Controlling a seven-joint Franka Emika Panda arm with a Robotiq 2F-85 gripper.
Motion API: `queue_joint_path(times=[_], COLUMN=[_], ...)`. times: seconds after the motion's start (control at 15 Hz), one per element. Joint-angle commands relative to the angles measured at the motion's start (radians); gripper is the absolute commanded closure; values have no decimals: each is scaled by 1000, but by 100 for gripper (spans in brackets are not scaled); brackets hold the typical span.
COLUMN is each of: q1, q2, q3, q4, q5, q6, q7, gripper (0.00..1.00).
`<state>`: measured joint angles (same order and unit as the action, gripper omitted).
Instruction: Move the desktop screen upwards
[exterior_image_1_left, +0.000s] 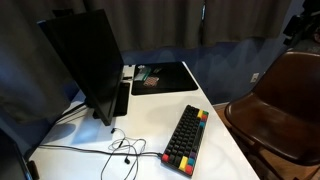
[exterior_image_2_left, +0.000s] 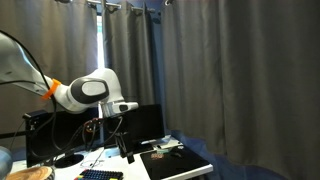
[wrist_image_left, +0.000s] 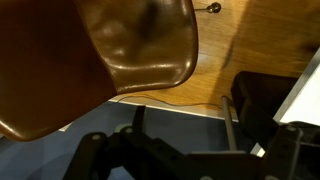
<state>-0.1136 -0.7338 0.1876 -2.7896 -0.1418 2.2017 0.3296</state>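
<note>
The desktop screen (exterior_image_1_left: 85, 55) is a large black monitor with a blank panel, standing on its black stand at the left of the white desk (exterior_image_1_left: 150, 125). It also shows in an exterior view (exterior_image_2_left: 145, 122), partly behind the arm. My gripper (wrist_image_left: 181, 105) is open and empty. It is off the desk, over a brown chair seat (wrist_image_left: 130, 50) and wooden floor, well apart from the screen. In an exterior view the gripper (exterior_image_2_left: 126, 150) hangs down from the white arm.
A black keyboard with colourful keys (exterior_image_1_left: 187, 137) lies at the desk's front right. A flat black desk mat (exterior_image_1_left: 165, 75) lies at the back. Loose cables (exterior_image_1_left: 120, 150) trail in front of the screen's stand. The brown chair (exterior_image_1_left: 280, 100) stands beside the desk. Dark curtains hang behind.
</note>
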Motion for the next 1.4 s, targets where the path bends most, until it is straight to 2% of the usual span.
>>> queue_joint_path(times=[0.0,0.2,0.47,0.8,1.0,1.13,1.33], q1=[57,143,242,325,371,418,435], q2=[39,130,263,458,597,698,846], q3=[-35,-32,5,50,60,50,77], q4=[15,57,107,169,249,329,460], q5=[27,108,220,375,467,580,678], q6=[14,84,221,507,614,647,691], q7=[-57,-87,-45,51,67,31,-14], gripper=[0,0,0,0,0,0,0])
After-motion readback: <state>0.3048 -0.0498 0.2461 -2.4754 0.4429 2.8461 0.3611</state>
